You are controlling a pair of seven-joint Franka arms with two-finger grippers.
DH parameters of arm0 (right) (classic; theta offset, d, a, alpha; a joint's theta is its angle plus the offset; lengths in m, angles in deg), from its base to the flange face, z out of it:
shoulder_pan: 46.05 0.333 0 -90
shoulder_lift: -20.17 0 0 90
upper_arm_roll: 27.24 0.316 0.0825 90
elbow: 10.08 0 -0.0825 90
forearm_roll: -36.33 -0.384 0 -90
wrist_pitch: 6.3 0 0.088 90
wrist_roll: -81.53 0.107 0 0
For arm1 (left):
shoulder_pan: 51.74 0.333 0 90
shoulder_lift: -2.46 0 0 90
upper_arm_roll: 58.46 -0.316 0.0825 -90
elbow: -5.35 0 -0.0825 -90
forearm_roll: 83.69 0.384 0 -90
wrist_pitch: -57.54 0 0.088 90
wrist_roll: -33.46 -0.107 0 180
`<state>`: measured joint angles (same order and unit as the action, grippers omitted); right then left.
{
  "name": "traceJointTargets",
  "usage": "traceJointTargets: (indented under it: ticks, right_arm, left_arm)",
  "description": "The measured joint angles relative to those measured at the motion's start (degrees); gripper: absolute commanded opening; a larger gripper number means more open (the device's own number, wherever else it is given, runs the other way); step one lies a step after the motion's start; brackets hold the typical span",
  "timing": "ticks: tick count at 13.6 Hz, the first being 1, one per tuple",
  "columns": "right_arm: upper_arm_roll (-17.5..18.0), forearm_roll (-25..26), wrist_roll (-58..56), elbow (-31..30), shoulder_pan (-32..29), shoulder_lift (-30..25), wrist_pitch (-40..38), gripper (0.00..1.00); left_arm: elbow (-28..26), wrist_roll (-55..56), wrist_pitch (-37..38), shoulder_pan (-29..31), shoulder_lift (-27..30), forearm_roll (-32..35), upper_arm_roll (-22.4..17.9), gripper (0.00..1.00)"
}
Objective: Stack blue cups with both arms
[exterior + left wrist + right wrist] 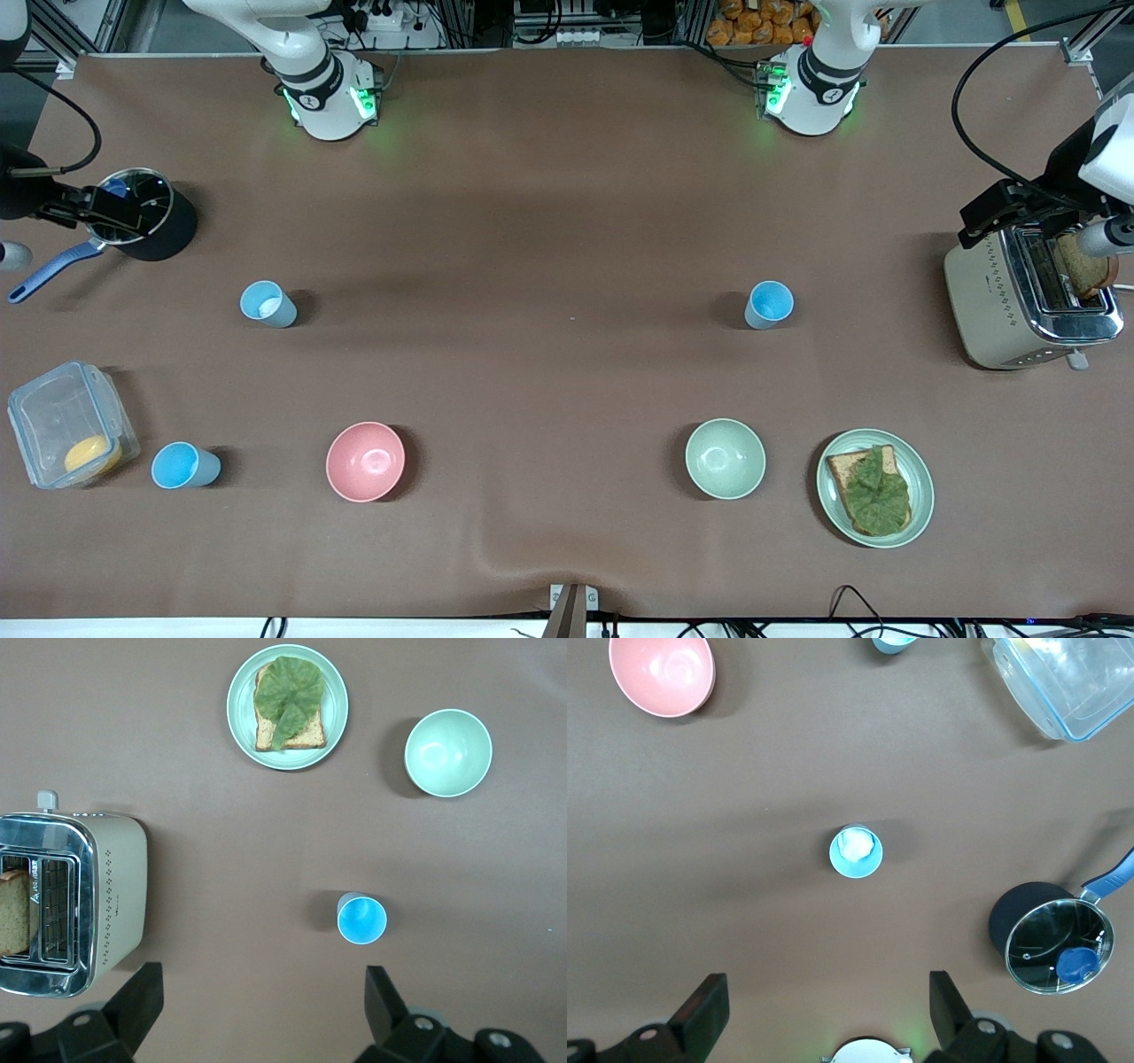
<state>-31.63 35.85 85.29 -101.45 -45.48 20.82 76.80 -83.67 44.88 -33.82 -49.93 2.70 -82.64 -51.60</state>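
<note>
Front view, cups: three blue cups stood upright and well apart. One cup [268, 304] sat toward the right arm's end; a second cup [768, 304] toward the left arm's end; a third cup [184, 466] nearer the camera, between the clear box [66, 425] and the pink bowl [365, 461].
Front view, arms: the two bases showed, right arm [323, 89] and left arm [815, 84]; both grippers were in frame.
Front view, bystanders: green bowl [725, 458], plate [917, 461] with toast, toaster [997, 306], pot [142, 217].

Left wrist view, gripper: left gripper [263, 1001] was high over the table, fingers spread wide, holding nothing.
Left wrist view, target: the second cup [361, 919] lay off-centre, closer to one finger [385, 997] than the other.

Right wrist view, gripper: right gripper [828, 1005] was high over the table, fingers parted wide, empty.
Right wrist view, target: the first cup [856, 851] lay roughly on the mid-line between the fingers; something pale sat in its bottom.

Step judged: approach, nothing yet grasped.
Handling advice: centre each gripper over its cup before descending, the left needing the larger shift. Pinch one wall at the rim, since these light tapered cups would likely tip if nudged. Lift straight, then lower one into the other mouth-up.
</note>
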Motion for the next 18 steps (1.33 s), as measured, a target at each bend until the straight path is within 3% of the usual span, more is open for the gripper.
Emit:
traceJointTargets:
  ticks: [18]
  right_arm:
    - [0.0, 0.0, 0.1, 0.0, 0.0, 0.0, 0.0, 1.0]
  left_arm:
    - [0.0, 0.0, 0.1, 1.0, -0.3, 0.0, 0.0, 1.0]
